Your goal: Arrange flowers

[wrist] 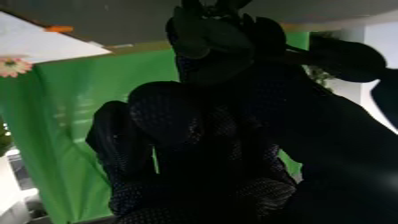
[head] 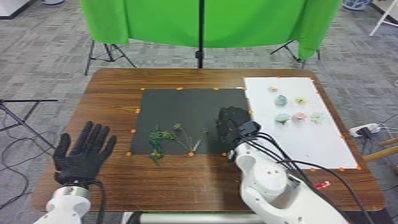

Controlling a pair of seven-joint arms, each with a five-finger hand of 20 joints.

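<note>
Sprig of dark leaves [wrist: 346, 57] sits in the curled fingers of your right robot hand [head: 229, 125], its rounded leaves spreading out past the glove. That grip, low on the piece as far as you can judge, leaves the foliage free, so it should not get crushed as you lay it down. The right robot hand is over the right part of the dark mat [head: 178, 105], beside the white sheet [head: 311, 145].

Your left robot hand [head: 78, 155] is open, fingers spread and holding nothing, at the near left of the surface [head: 169, 185]. Being off the mat, it leaves your right arm room to work.

On the mat you have a bushy green sprig [head: 157, 142] and, just to its right, some thin stems [head: 181, 131]. They lie together at the near side, probably as the base of the arrangement, with greenery going down before blooms. The sheet carries the flower heads, set apart from one another: a blue one [head: 281, 100], a yellow one [head: 301, 100], a pink one [head: 298, 116] and other pale ones. Such spacing likely lets you pick one without dragging its neighbour. Next you would settle the held sprig among the stems; watch that its wide leaves don't snag or push them.
</note>
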